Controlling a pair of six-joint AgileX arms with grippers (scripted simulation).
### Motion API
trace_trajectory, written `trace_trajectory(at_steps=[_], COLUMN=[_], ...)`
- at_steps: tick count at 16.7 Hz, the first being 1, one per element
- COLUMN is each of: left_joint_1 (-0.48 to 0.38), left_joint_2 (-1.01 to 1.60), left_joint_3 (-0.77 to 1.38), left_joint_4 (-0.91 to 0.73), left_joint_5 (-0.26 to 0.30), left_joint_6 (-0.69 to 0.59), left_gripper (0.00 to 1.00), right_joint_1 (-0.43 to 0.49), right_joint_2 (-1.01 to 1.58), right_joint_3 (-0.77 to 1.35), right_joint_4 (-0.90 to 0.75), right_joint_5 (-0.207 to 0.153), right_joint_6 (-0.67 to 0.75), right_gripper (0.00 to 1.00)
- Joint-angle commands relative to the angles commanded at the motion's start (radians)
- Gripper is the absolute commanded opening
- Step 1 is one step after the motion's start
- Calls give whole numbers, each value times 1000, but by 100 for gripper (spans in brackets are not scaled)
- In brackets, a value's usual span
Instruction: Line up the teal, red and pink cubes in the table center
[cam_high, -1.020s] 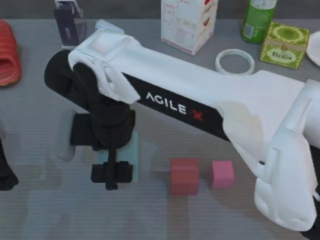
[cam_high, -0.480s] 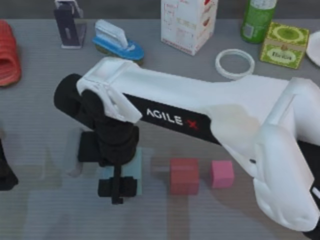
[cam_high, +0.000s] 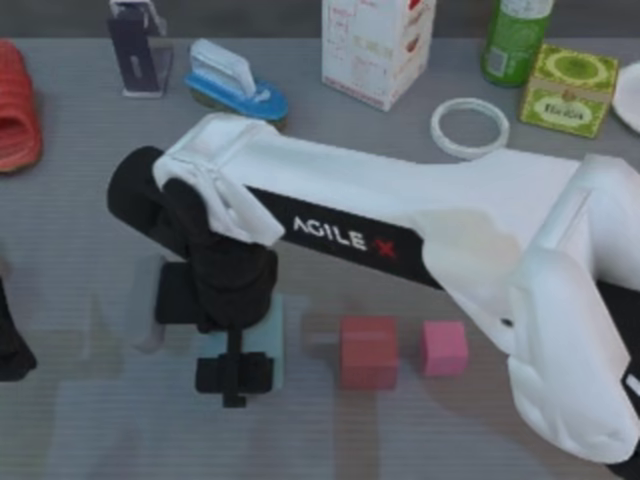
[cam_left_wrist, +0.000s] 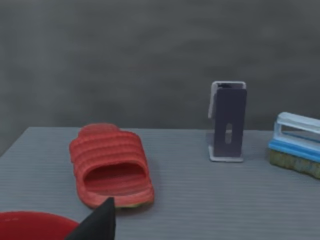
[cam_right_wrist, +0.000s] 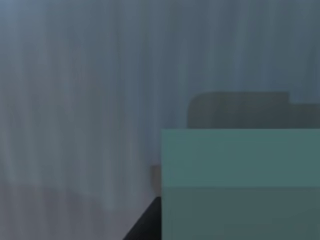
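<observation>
My right arm reaches across the table (cam_high: 90, 230) from the right. Its gripper (cam_high: 233, 372) points down over the pale teal cube (cam_high: 270, 338), shut on it and hiding most of it. In the right wrist view the teal cube (cam_right_wrist: 240, 170) fills the near side, with one black finger (cam_right_wrist: 147, 225) against its face. The red cube (cam_high: 368, 352) sits just right of the teal one, and the small pink cube (cam_high: 443, 347) is right of the red, all three roughly in a row. My left gripper (cam_high: 10, 350) is parked at the left edge, open, with one fingertip (cam_left_wrist: 100, 220) showing.
Along the back stand a red slipper (cam_high: 18, 105), a phone stand (cam_high: 138, 45), a blue brush (cam_high: 235, 80), a carton (cam_high: 375, 45), a green bottle (cam_high: 515, 40), a green-yellow box (cam_high: 570, 90) and a white ring (cam_high: 470, 125). A red bowl (cam_left_wrist: 30, 225) lies near my left gripper.
My right gripper carried the teal cube toward the front and slightly right, closer to the red cube, uncovering the blue brush. It has barely moved in the last half second.
</observation>
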Motion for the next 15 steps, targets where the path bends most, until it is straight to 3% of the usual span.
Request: trace_trajectory(at_steps=[5, 15], left_joint_1=[0, 0], left_joint_2=[0, 0], left_joint_3=[0, 0], left_joint_4=[0, 0], left_joint_5=[0, 0], left_joint_6=[0, 0], left_gripper=[100, 100], right_joint_1=[0, -2], right_joint_2=[0, 1], right_joint_3=[0, 3], right_joint_4=[0, -3], right_joint_5=[0, 0], right_joint_6=[0, 0], right_gripper=[98, 100])
